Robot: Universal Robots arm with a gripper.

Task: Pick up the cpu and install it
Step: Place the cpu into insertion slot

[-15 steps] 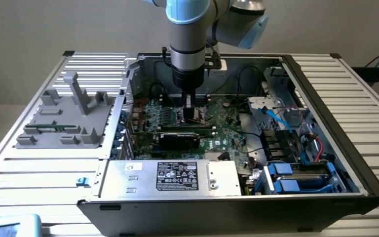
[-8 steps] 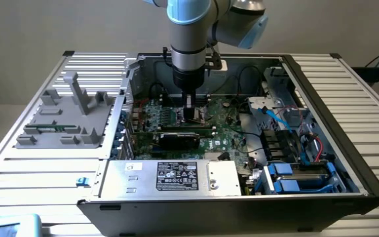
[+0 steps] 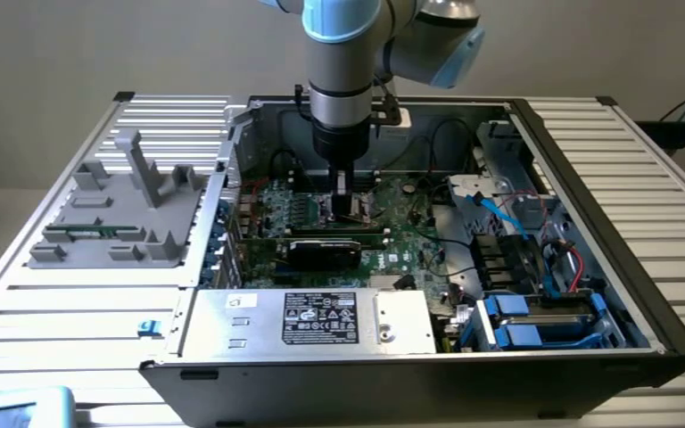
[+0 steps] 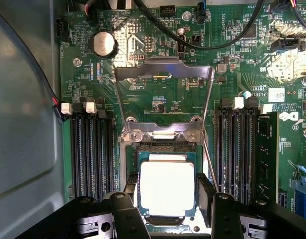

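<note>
Near the exterior view's centre, the gripper (image 3: 345, 201) clasps the cpu (image 4: 166, 188) by two edges over the socket (image 4: 162, 148). A tilted or offset chip could probably bend contacts.

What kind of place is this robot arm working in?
Probably a lab or test bench for computer assembly: an open desktop PC case sits on a slatted metal table, a grey parts fixture lies beside it, and the gripper hangs over the CPU socket on the motherboard.
</note>
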